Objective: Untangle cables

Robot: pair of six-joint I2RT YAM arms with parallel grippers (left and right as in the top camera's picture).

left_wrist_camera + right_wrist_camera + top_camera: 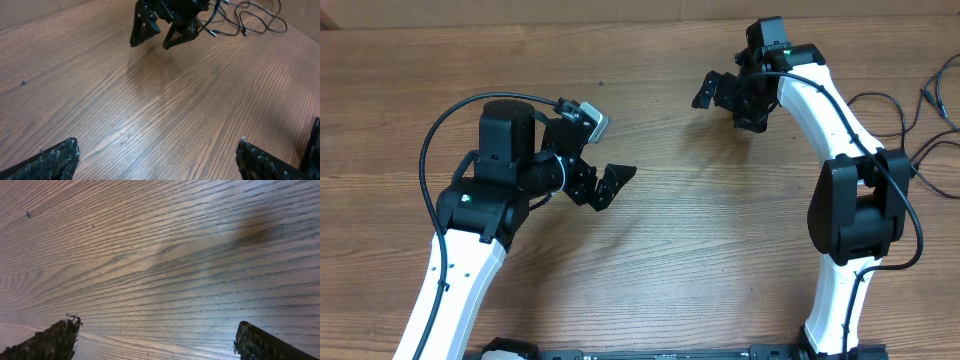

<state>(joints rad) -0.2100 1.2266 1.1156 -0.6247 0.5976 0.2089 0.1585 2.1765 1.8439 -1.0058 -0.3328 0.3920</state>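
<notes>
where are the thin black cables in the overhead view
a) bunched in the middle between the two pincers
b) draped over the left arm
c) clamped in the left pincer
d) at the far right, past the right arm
d: the cables lie loose on the wood at the far right, beyond the right arm, while the left pincer and right pincer are both open and empty.

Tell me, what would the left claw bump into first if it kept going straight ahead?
Probably the right claw, which hangs open straight across from it over the bare table; the thin cables lie beyond that. Depth is hard to judge.
</notes>
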